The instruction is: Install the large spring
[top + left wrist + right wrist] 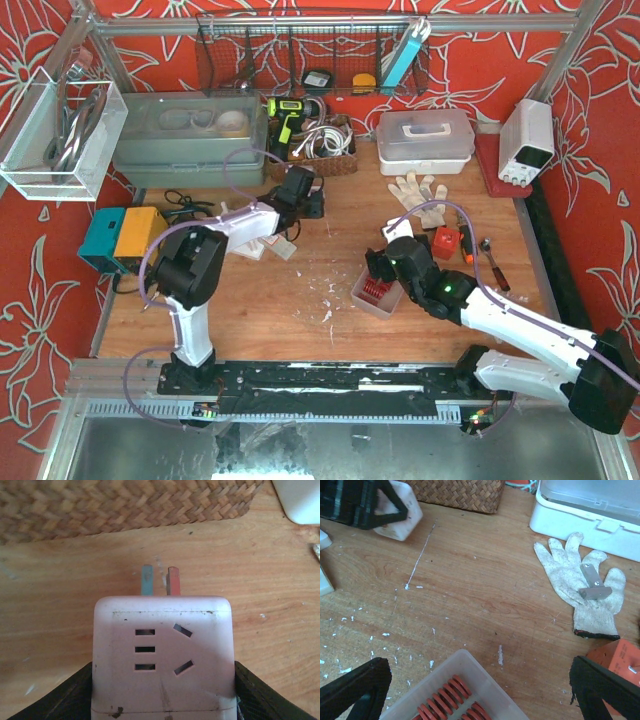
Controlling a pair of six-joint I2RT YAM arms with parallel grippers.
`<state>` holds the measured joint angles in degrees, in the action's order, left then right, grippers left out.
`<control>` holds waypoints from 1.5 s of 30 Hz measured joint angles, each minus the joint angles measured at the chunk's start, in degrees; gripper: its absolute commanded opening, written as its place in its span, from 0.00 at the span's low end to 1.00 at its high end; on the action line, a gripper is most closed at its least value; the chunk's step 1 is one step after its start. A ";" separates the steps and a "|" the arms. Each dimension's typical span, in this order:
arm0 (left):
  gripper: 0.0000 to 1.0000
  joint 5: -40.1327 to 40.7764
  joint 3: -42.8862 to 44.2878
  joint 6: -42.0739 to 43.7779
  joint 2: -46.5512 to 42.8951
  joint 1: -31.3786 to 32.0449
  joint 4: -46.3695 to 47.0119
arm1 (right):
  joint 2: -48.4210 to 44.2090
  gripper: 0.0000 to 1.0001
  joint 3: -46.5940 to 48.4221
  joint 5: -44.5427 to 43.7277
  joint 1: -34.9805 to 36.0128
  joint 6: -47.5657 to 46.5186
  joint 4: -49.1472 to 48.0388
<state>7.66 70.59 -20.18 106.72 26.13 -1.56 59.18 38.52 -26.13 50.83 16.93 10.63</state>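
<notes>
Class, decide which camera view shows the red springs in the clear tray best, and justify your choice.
Right wrist: the red springs lie close to the camera, with distinct coils, though the frame edge cuts them off. Top external shows only a small red patch. Left wrist shows none.

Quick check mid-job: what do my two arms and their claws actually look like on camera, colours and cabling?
Both match: left arm and right arm have white links between bulky black joints, each trailed by a thin lilac cable. A green light glows near the right arm's wrist. The right claw shows matte black, wedge-shaped fingers.
</notes>
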 measured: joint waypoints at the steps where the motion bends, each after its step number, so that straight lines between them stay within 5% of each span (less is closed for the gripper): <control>1: 0.31 0.15 1.29 0.04 1.38 0.35 0.00 | 0.00 0.98 0.00 -0.04 0.00 0.00 -0.02; 7: 0.46 0.61 7.96 0.07 9.33 1.38 -0.22 | 0.26 0.98 -0.02 -0.48 0.00 -0.11 -0.28; 20: 0.99 5.68 20.81 1.05 16.24 2.67 -6.88 | 1.14 0.98 -0.02 -0.94 0.00 -0.39 -0.37; 31: 1.00 15.21 8.50 -7.17 2.19 3.93 -13.05 | 1.16 0.98 -0.02 -1.51 0.00 -0.81 -0.37; 36: 0.86 16.44 3.89 -17.53 -5.22 3.93 -14.80 | 1.16 0.98 -0.02 -2.14 0.00 -0.85 -0.37; 45: 0.74 14.88 8.41 -40.30 1.40 3.98 -30.49 | 1.16 0.98 -0.02 -2.43 0.00 -0.85 -0.35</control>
<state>22.55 79.00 -60.49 108.12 30.11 -32.05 60.34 38.50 -28.56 50.83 16.08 10.28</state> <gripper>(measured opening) 0.764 0.978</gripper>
